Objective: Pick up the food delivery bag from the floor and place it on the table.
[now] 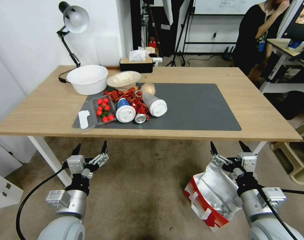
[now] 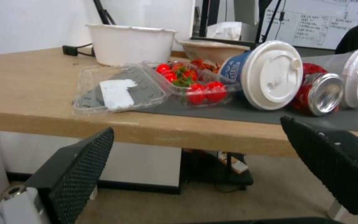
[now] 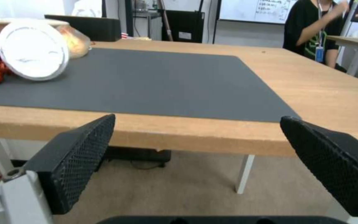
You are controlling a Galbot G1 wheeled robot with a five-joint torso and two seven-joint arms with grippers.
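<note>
The food delivery bag point(image 1: 211, 196) stands on the floor point(image 1: 145, 186) at the lower right, its mouth open with silver foil lining showing above red and white sides and a white strap handle. My right gripper point(image 1: 229, 146) hovers open above the bag's far edge, just in front of the table's point(image 1: 258, 110) near edge, and my right arm hides part of the bag. Open and holding nothing, my left gripper point(image 1: 91, 148) hangs over bare carpet at the lower left. Both wrist views look across the table edge point(image 3: 212, 137) between open fingers point(image 3: 79, 161), point(image 2: 75, 174).
On the dark grey mat point(image 1: 191, 106) lie a tomato tray point(image 1: 102, 111), a blue cup point(image 1: 125, 111), a can point(image 1: 140, 118), a clear lidded cup point(image 1: 155, 105) and red scraps. A white bowl point(image 1: 88, 79), tissue box point(image 1: 136, 64) and desk lamp point(image 1: 73, 20) stand behind.
</note>
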